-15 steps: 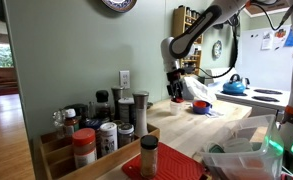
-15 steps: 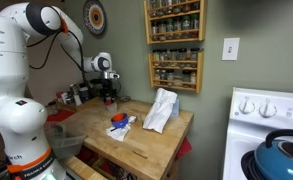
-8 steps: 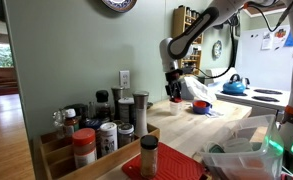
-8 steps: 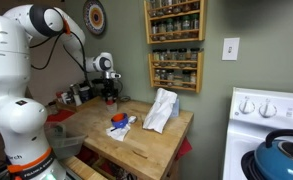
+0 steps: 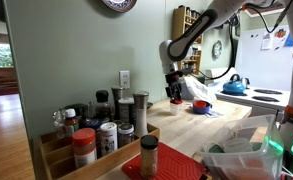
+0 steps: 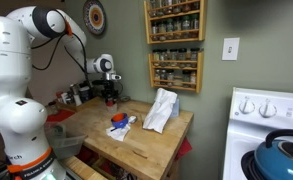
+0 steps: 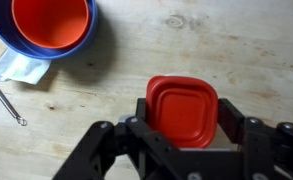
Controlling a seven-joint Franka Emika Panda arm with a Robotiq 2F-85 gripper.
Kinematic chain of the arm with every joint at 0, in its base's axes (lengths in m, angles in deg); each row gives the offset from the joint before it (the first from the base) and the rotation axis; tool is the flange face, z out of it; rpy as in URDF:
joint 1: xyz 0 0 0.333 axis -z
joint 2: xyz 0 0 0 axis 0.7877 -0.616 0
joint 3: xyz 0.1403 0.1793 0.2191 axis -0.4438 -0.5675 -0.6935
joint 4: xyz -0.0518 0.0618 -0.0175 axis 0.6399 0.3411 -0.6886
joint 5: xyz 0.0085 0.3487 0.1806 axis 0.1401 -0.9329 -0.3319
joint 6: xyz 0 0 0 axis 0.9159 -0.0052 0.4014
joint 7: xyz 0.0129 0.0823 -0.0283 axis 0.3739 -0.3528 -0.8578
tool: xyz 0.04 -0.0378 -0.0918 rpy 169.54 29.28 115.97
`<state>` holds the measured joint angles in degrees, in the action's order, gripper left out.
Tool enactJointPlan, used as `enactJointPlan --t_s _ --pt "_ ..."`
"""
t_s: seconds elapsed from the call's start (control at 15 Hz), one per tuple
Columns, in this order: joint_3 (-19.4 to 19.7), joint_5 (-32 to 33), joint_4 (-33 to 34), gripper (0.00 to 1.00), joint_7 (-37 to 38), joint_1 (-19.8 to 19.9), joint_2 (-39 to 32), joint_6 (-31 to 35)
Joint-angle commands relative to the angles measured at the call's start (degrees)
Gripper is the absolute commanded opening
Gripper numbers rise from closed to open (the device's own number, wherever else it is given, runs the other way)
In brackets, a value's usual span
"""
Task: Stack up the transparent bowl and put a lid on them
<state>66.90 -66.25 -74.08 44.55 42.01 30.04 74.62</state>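
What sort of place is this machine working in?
Most likely a home kitchen: a white stove with a blue kettle on it, wall racks full of spice jars, and a wooden counter.

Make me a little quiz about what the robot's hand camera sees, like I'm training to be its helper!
1. True or false: in the wrist view, the red lid lies between the fingers of the gripper.
2. Pick one: what sits inside the blue bowl? A) a red bowl B) a banana C) a toy car
3. Fill in the gap: the table under everything is made of ____.

Key: 1 true; 2 A; 3 wood.
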Motion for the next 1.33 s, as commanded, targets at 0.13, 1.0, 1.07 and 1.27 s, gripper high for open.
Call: enactJointPlan --t_s 0.13,1.0,1.07,1.27 --pt "0.11 0.04 1.14 0.46 -0.98 0.11 -1.40 -1.07" --pt "0.01 -0.52 0.54 1.00 -1.42 0.34 0.41 -1.49" --pt "-0.03 -0.55 0.32 1.00 -1.46 0.34 0.93 -1.30" --pt "-0.25 -1.17 -0.63 1.00 -1.88 0.50 3.30 -1.23"
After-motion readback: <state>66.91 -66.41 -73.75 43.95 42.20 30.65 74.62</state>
